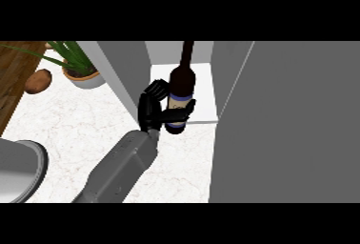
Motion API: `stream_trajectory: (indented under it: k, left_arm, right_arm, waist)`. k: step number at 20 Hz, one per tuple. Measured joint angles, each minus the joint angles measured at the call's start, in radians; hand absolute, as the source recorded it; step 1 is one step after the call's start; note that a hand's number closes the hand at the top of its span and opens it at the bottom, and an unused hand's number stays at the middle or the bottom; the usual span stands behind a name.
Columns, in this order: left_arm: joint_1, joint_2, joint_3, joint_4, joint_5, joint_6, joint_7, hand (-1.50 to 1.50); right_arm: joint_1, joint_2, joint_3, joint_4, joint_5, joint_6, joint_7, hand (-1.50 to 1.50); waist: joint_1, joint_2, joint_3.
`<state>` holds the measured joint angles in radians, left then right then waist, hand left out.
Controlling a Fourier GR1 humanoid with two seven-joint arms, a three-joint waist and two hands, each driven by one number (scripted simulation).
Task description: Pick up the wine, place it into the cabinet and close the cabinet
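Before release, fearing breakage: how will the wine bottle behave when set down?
The wine bottle looks tall and narrow, so probably tips easily. Its dark smooth body seems rigid, likely fragile, perhaps slippery in the left robot hand curled round it.

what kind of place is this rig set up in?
Probably a kitchen: a white marbled counter, a grey cabinet standing open with a wine bottle held at its opening, and a potted plant at the back left.

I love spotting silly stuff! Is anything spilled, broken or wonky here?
Nothing really stands out. The left hand is curled round the wine bottle at the open cabinet, which suits the job. The potted plant stands upright, and no spill shows on the counter.
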<state>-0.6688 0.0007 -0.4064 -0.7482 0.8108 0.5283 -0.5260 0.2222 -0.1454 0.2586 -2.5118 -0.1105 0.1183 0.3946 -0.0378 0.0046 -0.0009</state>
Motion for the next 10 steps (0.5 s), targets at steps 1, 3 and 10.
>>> stream_trajectory:
  k: [1,3,10]
  left_arm:
    - [-0.012,0.000,0.000,0.015,0.009,0.001,0.001,1.50]
    - [-0.050,0.000,0.013,0.067,0.022,-0.010,-0.002,1.50]
    - [-0.187,-0.001,0.049,0.181,0.053,-0.011,0.013,1.50]
  right_arm:
    - [0.001,-0.001,-0.006,0.000,-0.001,0.003,-0.002,-1.50]
    - [-0.001,0.002,-0.008,0.002,-0.003,0.006,-0.001,-1.50]
    - [-0.019,0.004,-0.021,0.005,-0.006,0.017,0.011,-1.50]
  waist:
    - [0.001,0.000,0.000]
    - [-0.002,0.002,0.000]
    - [-0.003,0.003,0.000]
